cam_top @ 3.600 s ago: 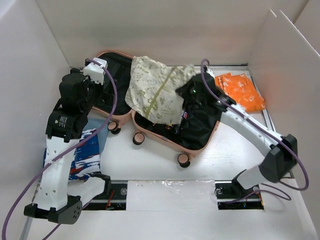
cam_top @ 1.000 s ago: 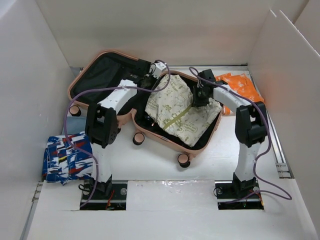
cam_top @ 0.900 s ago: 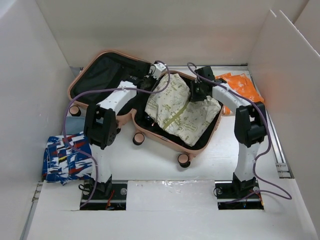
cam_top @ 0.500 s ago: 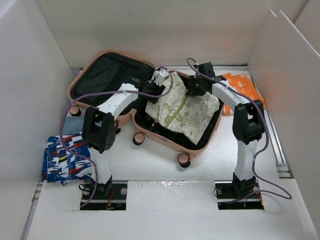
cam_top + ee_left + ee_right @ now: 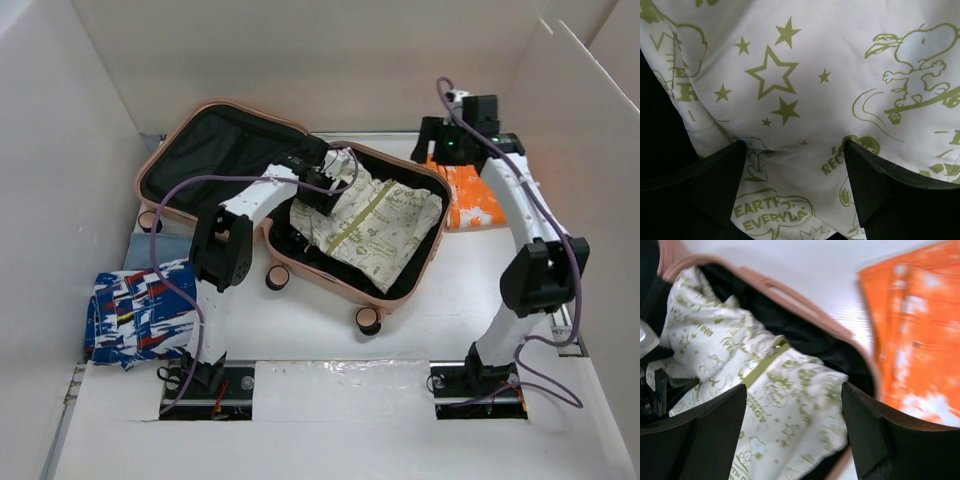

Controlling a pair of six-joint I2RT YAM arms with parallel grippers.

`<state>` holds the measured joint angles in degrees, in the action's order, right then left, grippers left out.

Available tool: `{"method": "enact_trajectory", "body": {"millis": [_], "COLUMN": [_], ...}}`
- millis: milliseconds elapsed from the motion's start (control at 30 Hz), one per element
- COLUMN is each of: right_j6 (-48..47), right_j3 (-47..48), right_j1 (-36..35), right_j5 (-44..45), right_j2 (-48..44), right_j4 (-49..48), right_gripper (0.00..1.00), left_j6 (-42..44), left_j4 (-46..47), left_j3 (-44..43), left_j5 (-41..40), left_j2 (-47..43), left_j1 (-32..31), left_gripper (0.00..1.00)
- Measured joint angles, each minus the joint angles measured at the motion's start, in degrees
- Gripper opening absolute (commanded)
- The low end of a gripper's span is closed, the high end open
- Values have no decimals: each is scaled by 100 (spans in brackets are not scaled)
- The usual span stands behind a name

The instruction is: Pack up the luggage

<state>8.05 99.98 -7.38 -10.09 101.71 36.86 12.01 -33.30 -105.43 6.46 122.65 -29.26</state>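
Left hand (image 5: 792, 150) spread, luggage (image 5: 200, 155) diagonal, wheels (image 5: 368, 320) nearward

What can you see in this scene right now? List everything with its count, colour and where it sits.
luggage: 1, salmon pink with black lining, lying open at the rear middle of the table
printed cloth: 1, cream with olive-green print, inside the right half of the luggage
orange item: 1, orange with white marks, on the table right of the luggage
patterned cloth: 1, blue, white and red, near left of the table
pale item: 1, pale blue-grey, just behind the patterned cloth
table: 1, white
left gripper: 1, black, open, over the printed cloth
right gripper: 1, black, open, above the luggage's far right corner, holding nothing
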Motion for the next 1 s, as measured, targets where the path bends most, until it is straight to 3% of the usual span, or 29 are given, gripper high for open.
{"method": "enact_trajectory", "body": {"millis": [100,233,367,567,1000], "right_j6": [212,822,1390,2337,3853], "right_j3": [-286,-1845,-2922,-4030,-3877], "right_j1": [632,1902,2439,2570,2518], "right_j5": [-22,48,116,352,848], "right_j2": [-527,-1593,-1746,-1285,208], "right_j4": [-4,-433,-868,-1803,-3279], "right_gripper": [82,84,90,94,94], "left_j6": [-116,-138,-151,-160,-186], "left_j4": [98,474,520,483,295], "left_j3": [57,538,610,612,743], "left_j5": [-63,-74,-72,-48,94], "left_j2": [46,-219,-271,-293,-455], "left_j1": [7,-2,-2,2,48], "left_gripper": [77,77,77,77,77]}}
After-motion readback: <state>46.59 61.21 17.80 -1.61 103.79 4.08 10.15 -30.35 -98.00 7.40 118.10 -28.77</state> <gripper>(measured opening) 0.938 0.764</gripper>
